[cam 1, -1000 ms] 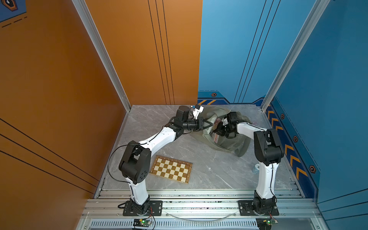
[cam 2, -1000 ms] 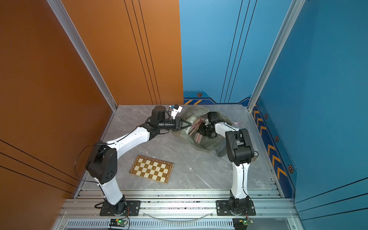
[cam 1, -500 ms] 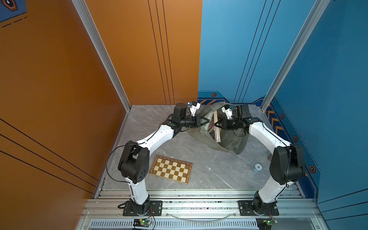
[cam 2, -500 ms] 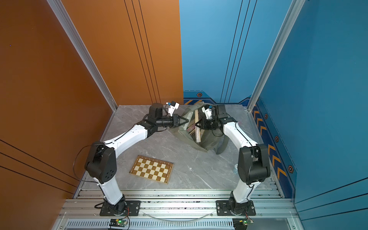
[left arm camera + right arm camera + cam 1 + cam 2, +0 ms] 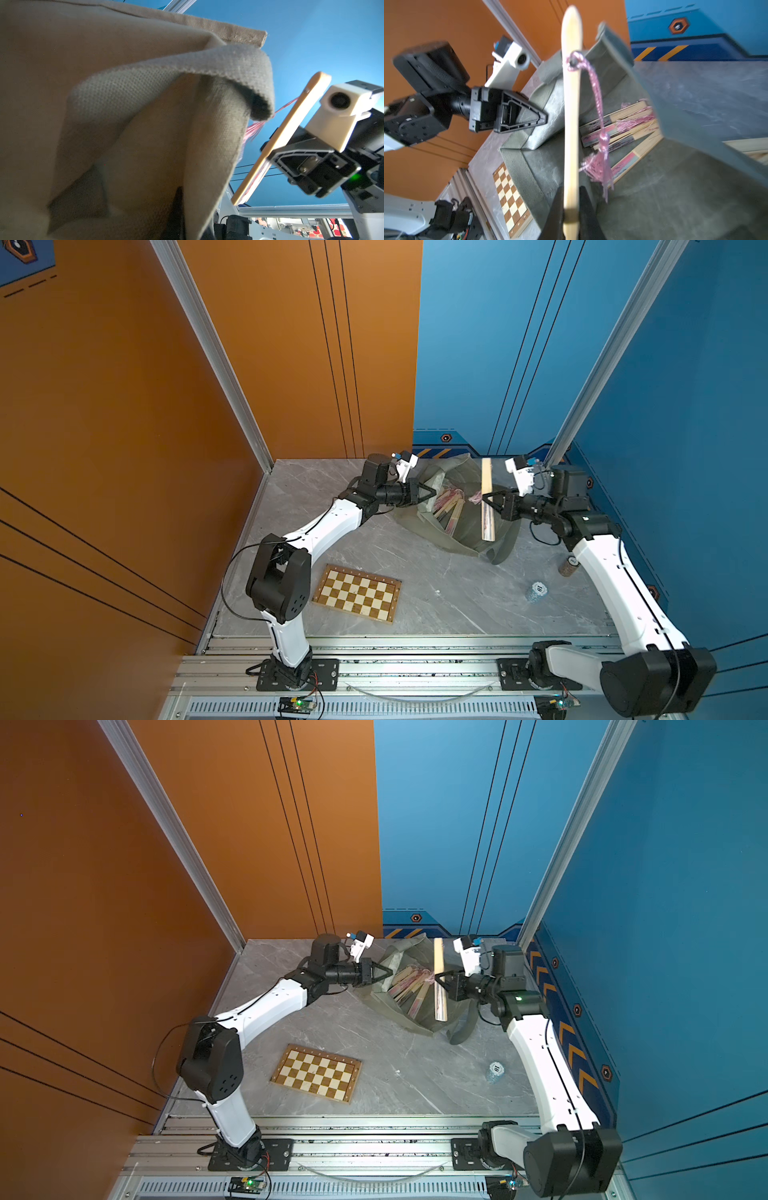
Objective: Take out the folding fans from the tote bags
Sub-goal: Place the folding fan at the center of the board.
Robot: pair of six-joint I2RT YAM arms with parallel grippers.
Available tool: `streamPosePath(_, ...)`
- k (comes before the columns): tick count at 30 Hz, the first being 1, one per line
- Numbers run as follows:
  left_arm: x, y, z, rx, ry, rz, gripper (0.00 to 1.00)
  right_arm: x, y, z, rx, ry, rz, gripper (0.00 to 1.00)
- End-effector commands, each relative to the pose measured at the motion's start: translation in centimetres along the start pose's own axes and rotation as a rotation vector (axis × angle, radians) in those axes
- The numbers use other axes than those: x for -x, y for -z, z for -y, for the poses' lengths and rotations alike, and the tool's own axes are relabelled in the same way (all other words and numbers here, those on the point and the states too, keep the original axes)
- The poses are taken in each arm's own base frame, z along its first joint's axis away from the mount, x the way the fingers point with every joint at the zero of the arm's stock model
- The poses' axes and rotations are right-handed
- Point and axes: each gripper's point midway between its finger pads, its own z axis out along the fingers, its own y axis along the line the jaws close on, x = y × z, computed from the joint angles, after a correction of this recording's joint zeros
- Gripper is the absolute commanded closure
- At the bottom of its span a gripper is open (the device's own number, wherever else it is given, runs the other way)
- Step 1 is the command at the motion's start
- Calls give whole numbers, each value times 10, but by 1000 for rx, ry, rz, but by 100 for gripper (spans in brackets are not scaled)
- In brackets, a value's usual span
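The olive tote bag (image 5: 461, 537) (image 5: 415, 1021) lies at the back of the table with its mouth open. Several closed folding fans (image 5: 446, 506) (image 5: 405, 988) (image 5: 623, 128) with pink tassels lie inside it. My left gripper (image 5: 432, 494) (image 5: 388, 972) (image 5: 538, 119) is shut on the bag's rim and holds it up; bag fabric (image 5: 124, 104) fills the left wrist view. My right gripper (image 5: 489, 502) (image 5: 441, 982) (image 5: 571, 200) is shut on one pale bamboo fan (image 5: 486, 481) (image 5: 438, 959) (image 5: 571, 114) (image 5: 291, 128), held above the bag with its pink tassel (image 5: 600, 162) hanging.
A brown-and-cream chessboard (image 5: 357, 593) (image 5: 316, 1073) (image 5: 510, 197) lies front left of the bag. A small stack of chips (image 5: 536, 592) (image 5: 495, 1071) and a small brown cylinder (image 5: 567, 566) stand beside the right arm. Orange and blue walls enclose the table.
My right arm has swung back to the right, lifting one fan up out of the bag. The left gripper keeps its hold on the rim, shifted slightly back.
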Motion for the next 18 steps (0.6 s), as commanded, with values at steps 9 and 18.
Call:
streamPosePath(9,15,51,3,82,-70,72,100,52,55,114,-309,-315,270,97)
streamPosePath(18,22,106,10,163,-130,136,100,45,22,199,-394,-457,175,95)
